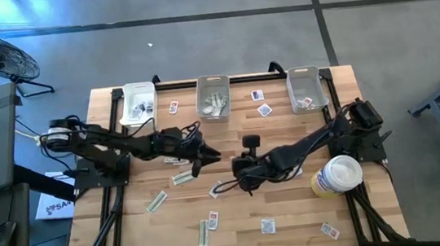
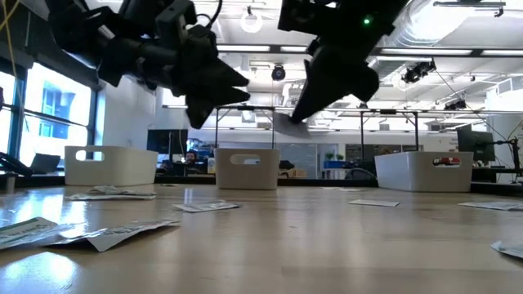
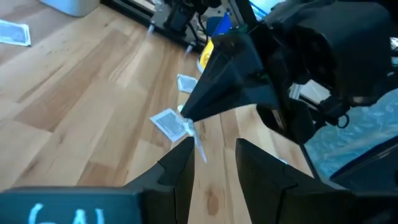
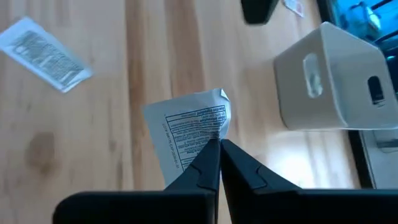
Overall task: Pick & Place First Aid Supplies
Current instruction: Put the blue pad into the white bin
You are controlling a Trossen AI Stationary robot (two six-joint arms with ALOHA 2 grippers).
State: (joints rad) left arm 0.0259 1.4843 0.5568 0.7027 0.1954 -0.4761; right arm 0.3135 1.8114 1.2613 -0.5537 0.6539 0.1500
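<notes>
Packet [image 4: 189, 127] in right tool [image 4: 219, 149], mid-table.

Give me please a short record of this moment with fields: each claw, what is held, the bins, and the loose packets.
right claw: shut on a white printed packet, lifted above the table
left claw: open, empty, raised close to the right claw
bins: three along the far edge, left bin, middle bin, right bin
loose packets: many scattered on the table
tub: standing beside the right arm
</notes>
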